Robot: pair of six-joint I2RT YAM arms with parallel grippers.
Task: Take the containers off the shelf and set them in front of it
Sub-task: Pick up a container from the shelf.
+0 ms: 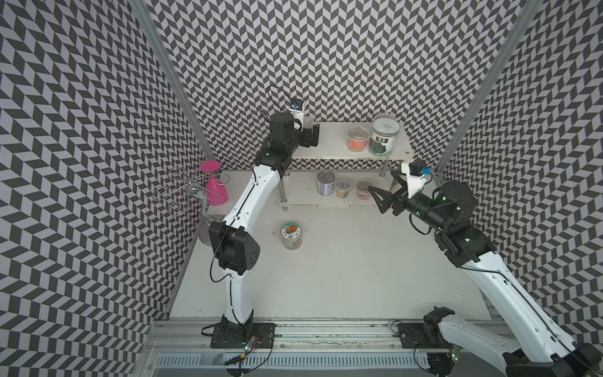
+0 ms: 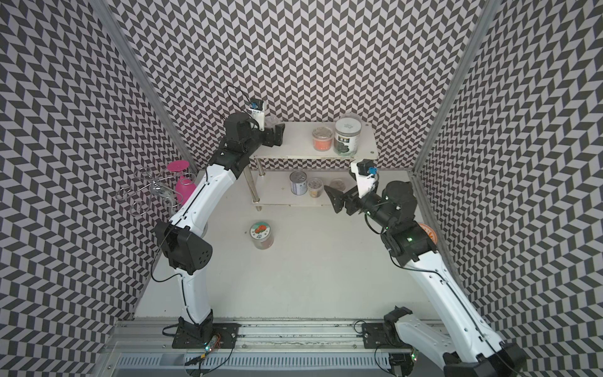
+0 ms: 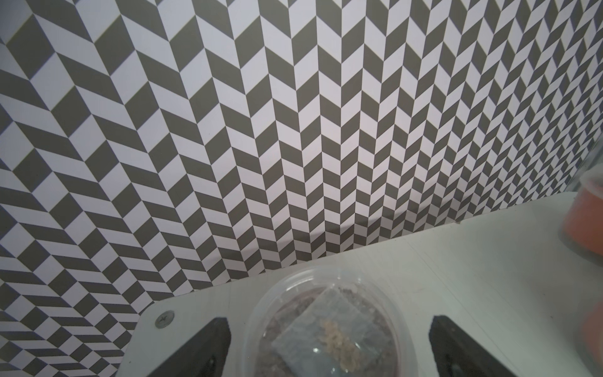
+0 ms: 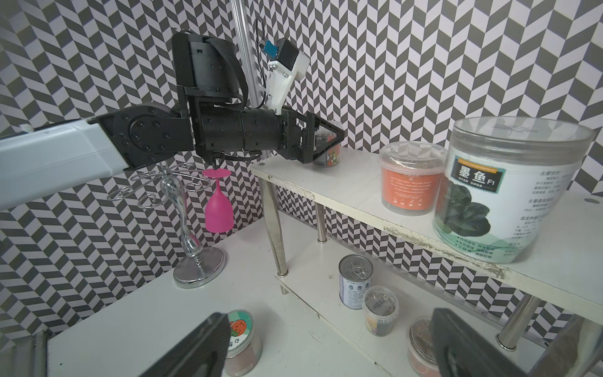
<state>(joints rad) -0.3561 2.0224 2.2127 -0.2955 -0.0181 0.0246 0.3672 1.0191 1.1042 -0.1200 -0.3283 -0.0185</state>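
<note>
- Straddling the nine o'clock tub (image 4: 330, 157) on the shelf (image 1: 336, 145), our left gripper (image 3: 329, 323) gapes wide, gripping nothing.
- Our right gripper (image 4: 329, 316) gapes empty near a lower tub (image 1: 363, 188).

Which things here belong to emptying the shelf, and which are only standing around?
Job: shelf; on its top tier a small tub, orange-label tub, white-lidded jar; on its lower tier a can, middle tub, end tub; teal-lidded jar already in front.
Lying about: pink goblet, wire stand, orange dish.

Table (image 1: 359, 277): shelf (image 1: 329, 140), teal-lidded jar (image 1: 291, 231), glass stand (image 4: 199, 267); upper tier: small tub (image 3: 326, 326), orange tub (image 1: 359, 138), white-lidded jar (image 1: 384, 135); lower: can (image 1: 326, 184), clear tubs (image 1: 343, 188)
</note>
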